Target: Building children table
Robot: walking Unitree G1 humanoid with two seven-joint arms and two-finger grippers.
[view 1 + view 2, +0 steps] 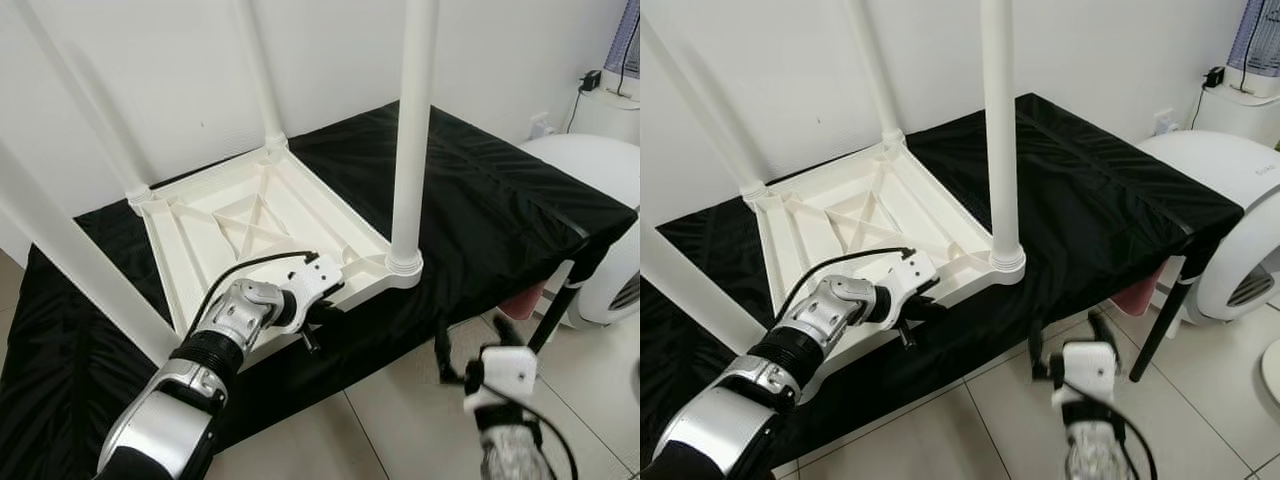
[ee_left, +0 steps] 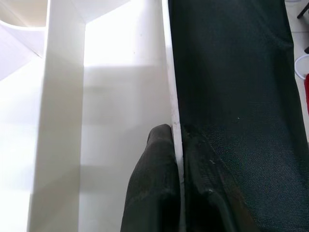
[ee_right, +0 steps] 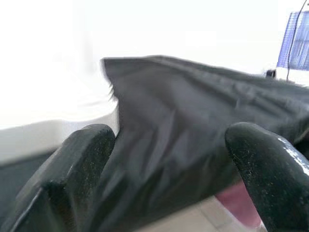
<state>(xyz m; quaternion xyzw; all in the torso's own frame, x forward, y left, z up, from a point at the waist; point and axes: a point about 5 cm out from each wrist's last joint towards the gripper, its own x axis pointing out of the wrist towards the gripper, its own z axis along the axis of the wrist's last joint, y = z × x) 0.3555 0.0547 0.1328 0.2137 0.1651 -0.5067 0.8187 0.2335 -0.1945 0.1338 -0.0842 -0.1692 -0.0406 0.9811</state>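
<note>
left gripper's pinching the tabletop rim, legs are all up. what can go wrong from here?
1. The left gripper holds only the thin rim of the upside-down tabletop near the front edge of the black-draped bench; a pull toward the robot could drag it off.
2. The long legs stand tall; the near right leg could sway or loosen in its socket if the top is tilted.
3. The right gripper hangs open in front of the bench, giving no support.

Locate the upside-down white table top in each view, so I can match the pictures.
Left eye: white table top centre-left on the black cloth.
Right eye: centre-left.
Left wrist: its rim is clamped by the left pincer.
Right wrist: pale blur, uncertain.
Shared landmark: the black cloth.
</note>
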